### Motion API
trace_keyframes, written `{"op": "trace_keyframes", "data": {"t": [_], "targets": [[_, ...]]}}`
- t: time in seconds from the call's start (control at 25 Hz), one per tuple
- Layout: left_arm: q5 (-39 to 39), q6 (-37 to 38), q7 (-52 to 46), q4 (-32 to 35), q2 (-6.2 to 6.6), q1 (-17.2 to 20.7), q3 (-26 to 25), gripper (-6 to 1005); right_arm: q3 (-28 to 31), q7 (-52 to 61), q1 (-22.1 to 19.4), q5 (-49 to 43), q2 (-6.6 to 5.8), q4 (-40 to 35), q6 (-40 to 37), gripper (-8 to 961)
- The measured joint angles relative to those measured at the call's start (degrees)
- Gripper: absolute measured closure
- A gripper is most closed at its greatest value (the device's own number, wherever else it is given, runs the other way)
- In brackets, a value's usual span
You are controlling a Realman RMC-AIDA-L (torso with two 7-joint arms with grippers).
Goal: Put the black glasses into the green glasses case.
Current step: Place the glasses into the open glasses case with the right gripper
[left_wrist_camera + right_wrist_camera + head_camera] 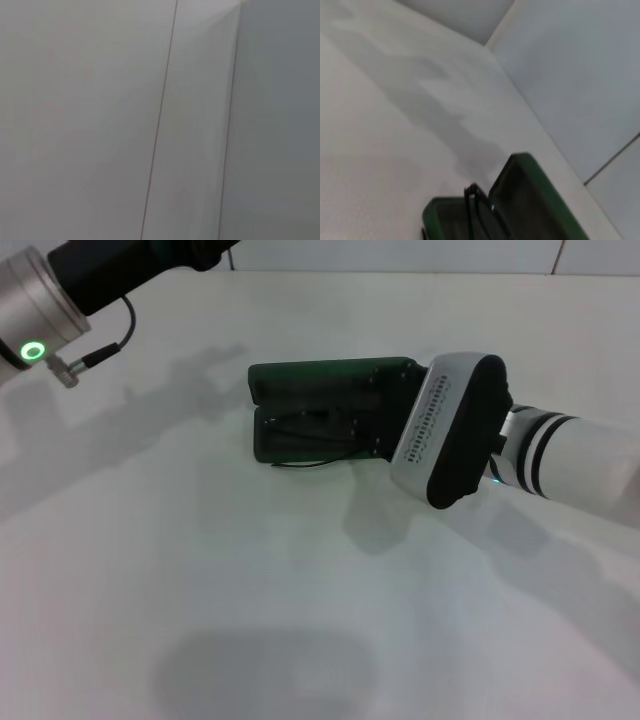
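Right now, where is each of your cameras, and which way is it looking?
Head view: high on the robot, looking down at the white table, the open green glasses case with black glasses inside; both arms show, right gripper at the case.
Left wrist view: on the raised left arm, facing a plain wall; no body shows.
Right wrist view: just above the case, looking across it; no fingers show.
Head and right wrist views share case and glasses.

White tabletop (300, 620) spans the work area. Pale panelled wall (400, 254) borders its far edge, with thin vertical seams.
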Motion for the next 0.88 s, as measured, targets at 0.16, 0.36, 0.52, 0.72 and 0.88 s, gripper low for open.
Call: {"op": "trace_keyframes", "data": {"t": [0.16, 0.36, 0.52, 0.72, 0.88], "targets": [[0.00, 0.00, 0.00, 0.00, 0.05, 0.11, 0.01, 459, 3.95, -0.71, -3.14, -0.95, 0.03, -3.78, -5.64, 616], [0.00, -0.21, 0.00, -0.01, 0.06, -0.09, 0.01, 459, 12.64, -0.40, -4.36, -1.51, 0.11, -3.75, -27.33, 609], [0.00, -0.41, -0.02, 0.00, -0.05, -0.35, 0.00, 459, 15.35, 0.06, -1.31, -1.11, 0.18, 2.34, -33.97, 611], [0.01, -0.51, -0.39, -0.06, -0.14, -0.91, 0.01, 459, 15.41, 0.70, 0.42, -0.92, 0.24, 7.58, -32.72, 613], [0.01, -0.59, -0.13, -0.09, -0.24, -0.89, -0.01, 459, 15.71, 1.00, 0.56, -0.83, 0.23, 8.77, -31.78, 615]]}}
